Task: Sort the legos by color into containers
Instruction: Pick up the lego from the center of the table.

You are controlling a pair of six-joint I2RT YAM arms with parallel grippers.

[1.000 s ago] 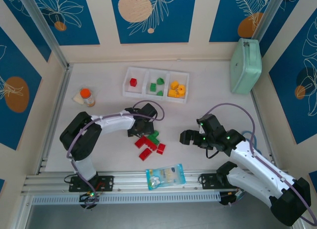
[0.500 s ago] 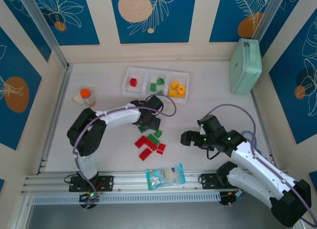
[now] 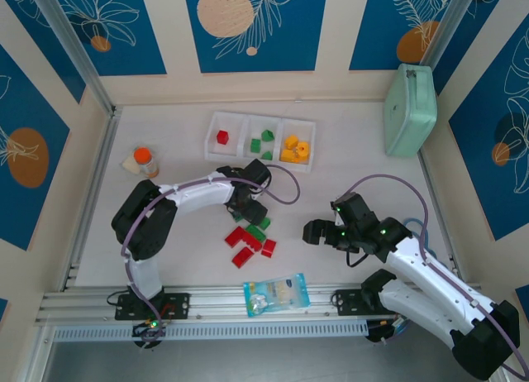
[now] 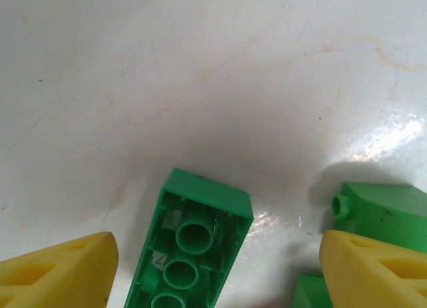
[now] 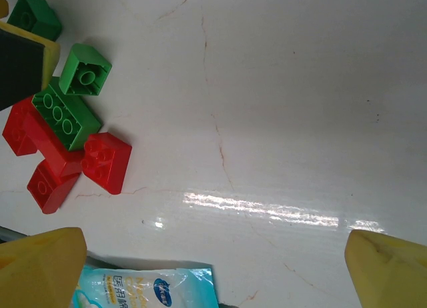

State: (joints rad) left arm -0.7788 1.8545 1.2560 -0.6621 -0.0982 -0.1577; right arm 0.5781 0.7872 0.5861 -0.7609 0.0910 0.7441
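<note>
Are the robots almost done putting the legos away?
About halfway. The tray already holds one red lego, some green legos and the yellow legos, each in its own compartment. The left gripper stands open around a green lego on the table. A pile of red and green legos beside it is left.

- A mint-green case (image 3: 411, 109) sits at the far right of the table, against the side wall.
- A small bottle with an orange cap (image 3: 145, 161) stands upright near the left edge, with a pale wedge-shaped scrap (image 3: 131, 162) just beside it.
- A clear bag with blue print (image 3: 278, 293) lies flat at the near edge, partly over the metal rail (image 3: 207, 300).
- The white table top (image 5: 280, 88) shows thin brownish hairlines and a streak of glare.
- 3 blue wall panels (image 3: 252, 26) at the back carry white leaf drawings and tan discs.
</note>
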